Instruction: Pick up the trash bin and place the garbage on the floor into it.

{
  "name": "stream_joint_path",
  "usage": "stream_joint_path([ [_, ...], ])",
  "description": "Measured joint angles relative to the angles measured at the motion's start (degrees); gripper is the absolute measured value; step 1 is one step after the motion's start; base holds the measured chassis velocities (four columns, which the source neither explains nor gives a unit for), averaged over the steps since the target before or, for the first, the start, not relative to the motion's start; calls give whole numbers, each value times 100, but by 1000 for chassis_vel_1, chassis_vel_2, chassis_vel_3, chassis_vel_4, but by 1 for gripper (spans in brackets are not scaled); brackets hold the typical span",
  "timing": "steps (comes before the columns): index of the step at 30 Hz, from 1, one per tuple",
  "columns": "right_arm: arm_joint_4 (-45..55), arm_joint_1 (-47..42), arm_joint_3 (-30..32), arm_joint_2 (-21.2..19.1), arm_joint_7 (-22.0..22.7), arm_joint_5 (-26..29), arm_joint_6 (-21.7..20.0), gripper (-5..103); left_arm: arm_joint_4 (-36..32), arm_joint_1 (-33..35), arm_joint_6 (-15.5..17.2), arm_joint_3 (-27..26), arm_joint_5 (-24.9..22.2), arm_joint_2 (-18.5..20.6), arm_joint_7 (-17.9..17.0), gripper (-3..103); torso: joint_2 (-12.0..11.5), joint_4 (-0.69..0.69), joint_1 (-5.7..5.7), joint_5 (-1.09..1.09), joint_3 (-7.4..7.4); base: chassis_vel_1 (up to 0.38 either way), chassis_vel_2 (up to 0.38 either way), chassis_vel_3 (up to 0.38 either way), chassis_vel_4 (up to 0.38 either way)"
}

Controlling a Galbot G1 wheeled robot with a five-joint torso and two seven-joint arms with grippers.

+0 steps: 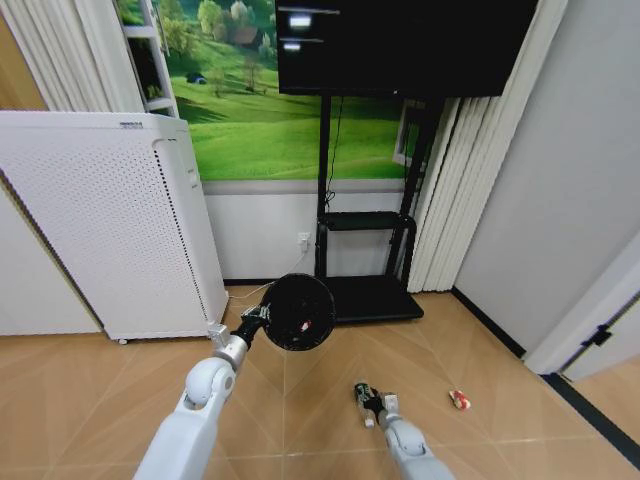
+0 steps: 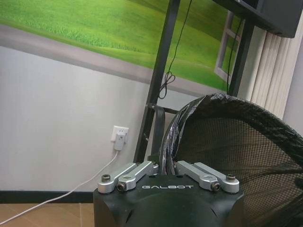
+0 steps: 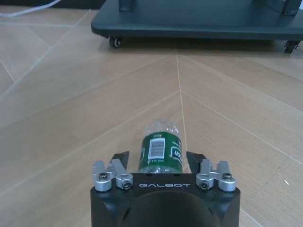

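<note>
While your left gripper [image 1: 262, 318] holds the trash bin [image 1: 298, 311] clamped by its rim, the bin hangs tipped in the air at the left of the scene, its mouth turned toward you, just to the right of the white appliance [image 1: 110, 220]. In the left wrist view a black liner [image 2: 176, 127] shows at the rim and nothing is visible in the part of the mesh wall on show. Moving right, your right gripper [image 3: 157, 158] sits low over the floor [image 3: 71, 94] with its jaws standing wide on either side of the green bottle [image 3: 161, 146]. The bottle's long axis runs straight away from the gripper, toward the TV stand base [image 3: 199, 21]; whether the pads touch it I cannot tell. The bin is up and to the left of that gripper. Farther right, well apart, a red-and-white wrapper [image 1: 459, 400] lies on the floor.
</note>
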Motion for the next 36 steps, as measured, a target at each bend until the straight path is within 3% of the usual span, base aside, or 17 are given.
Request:
stream_joint_path([
  [4, -139, 60, -1, 25, -6, -69, 51, 77, 5, 0, -1, 5, 1, 6, 2, 4, 0, 0, 0, 0, 0, 0, 0, 0, 0],
  [8, -381, 174, 1, 80, -13, -186, 129, 97, 25, -6, -2, 7, 2, 5, 7, 4, 0, 0, 0, 0, 0, 0, 0, 0, 0],
  [21, -1240, 600, 17, 285, -40, -420, 301, 101, 100, -65, -25, -5, -25, -4, 46, 4, 0, 0, 0, 0, 0, 0, 0, 0, 0],
  [24, -1308, 624, 19, 299, -40, -440, 331, 97, 113, -83, -25, -9, -30, -9, 46, 4, 0, 1, 0, 0, 0, 0, 0, 0, 0],
  [25, -1356, 636, 19, 304, -39, -450, 358, 87, 125, -96, -27, -16, -30, -20, 46, 4, 0, 0, 0, 0, 0, 0, 0, 0, 0],
  [27, -1413, 651, 20, 314, -31, -469, 392, 87, 127, -104, -28, -31, -35, -34, 46, 4, 0, 0, 0, 0, 0, 0, 0, 0, 0],
  [28, -1469, 660, 22, 324, -15, -489, 439, 76, 126, -104, -28, -58, -52, -44, 46, 4, 0, 0, 0, 0, 0, 0, 0, 0, 0],
  [30, -1508, 665, 26, 332, -6, -510, 476, 76, 127, -104, -28, -80, -58, -46, 46, 4, 0, 0, 0, 0, 0, 0, 0, 0, 0],
  [36, -1431, 620, 41, 330, 72, -581, 549, 49, 112, -68, -34, -154, -63, -16, 64, 4, 0, 1, 0, 1, 0, 0, 0, 0, 0],
])
